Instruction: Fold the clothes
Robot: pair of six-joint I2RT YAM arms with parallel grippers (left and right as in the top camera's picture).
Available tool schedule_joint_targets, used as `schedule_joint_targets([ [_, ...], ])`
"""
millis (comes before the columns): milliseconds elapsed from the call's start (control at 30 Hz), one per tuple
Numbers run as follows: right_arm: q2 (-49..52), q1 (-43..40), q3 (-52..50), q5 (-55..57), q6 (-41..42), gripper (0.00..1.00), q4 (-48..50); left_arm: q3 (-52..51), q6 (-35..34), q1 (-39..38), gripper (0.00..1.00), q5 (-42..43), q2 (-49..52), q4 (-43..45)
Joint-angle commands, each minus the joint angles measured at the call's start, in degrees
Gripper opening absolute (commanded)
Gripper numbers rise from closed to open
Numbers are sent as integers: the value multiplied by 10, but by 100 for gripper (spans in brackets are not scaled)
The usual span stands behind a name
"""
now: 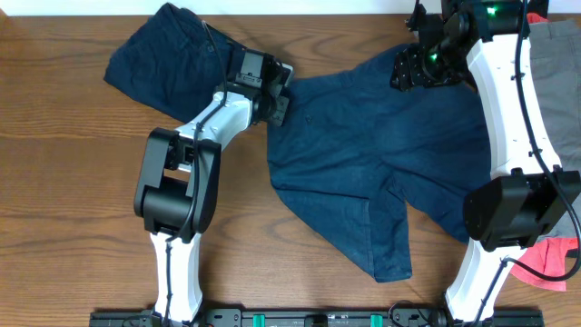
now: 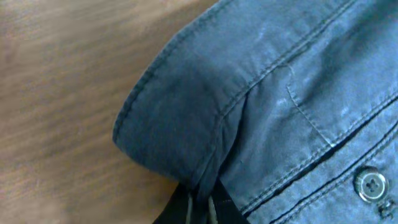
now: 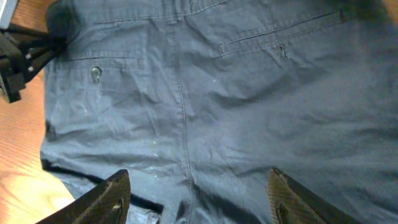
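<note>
The right gripper (image 3: 198, 200) is seen released: its 2 fingers (image 3: 113, 199) are spread wide apart and held over the seat of the spread navy shorts (image 1: 363, 154), with no fabric between them. In the overhead view it is placed at the far right part of that pair.

The left gripper (image 1: 278, 91) is set at the waistband corner (image 2: 180, 118) on the far left of the same shorts. Only a dark sliver of its fingers (image 2: 186, 208) is shown in the left wrist view, under the fabric edge, so whether it is clenched on the cloth cannot be told. A button (image 2: 371, 184) is seen just beside a pocket slit near that corner.

The shorts are laid flat across the middle of the wooden table (image 1: 73, 182), waistband toward the far edge, 2 legs pointing to the near side.

A 2nd navy pair (image 1: 168, 54) is bunched at the far left, beside the left arm. A grey garment (image 1: 556, 64) is found at the far right edge, and a coral-red piece (image 1: 554, 259) at the near right, partly hidden by the right arm's base.
</note>
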Motion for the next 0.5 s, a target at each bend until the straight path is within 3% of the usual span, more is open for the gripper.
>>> schedule_joint_targets([
  [0,-2,6,-18,1,9,68,3,12,-46,17,6,-44,-52,-33],
  [267,-2,13,-106,-2,35,63,75,12,-119,62,6,-120,-191,-262],
  [467,-2,44,-209,-1,42,60,194,8,-142,94,10,-124,-207,-440],
])
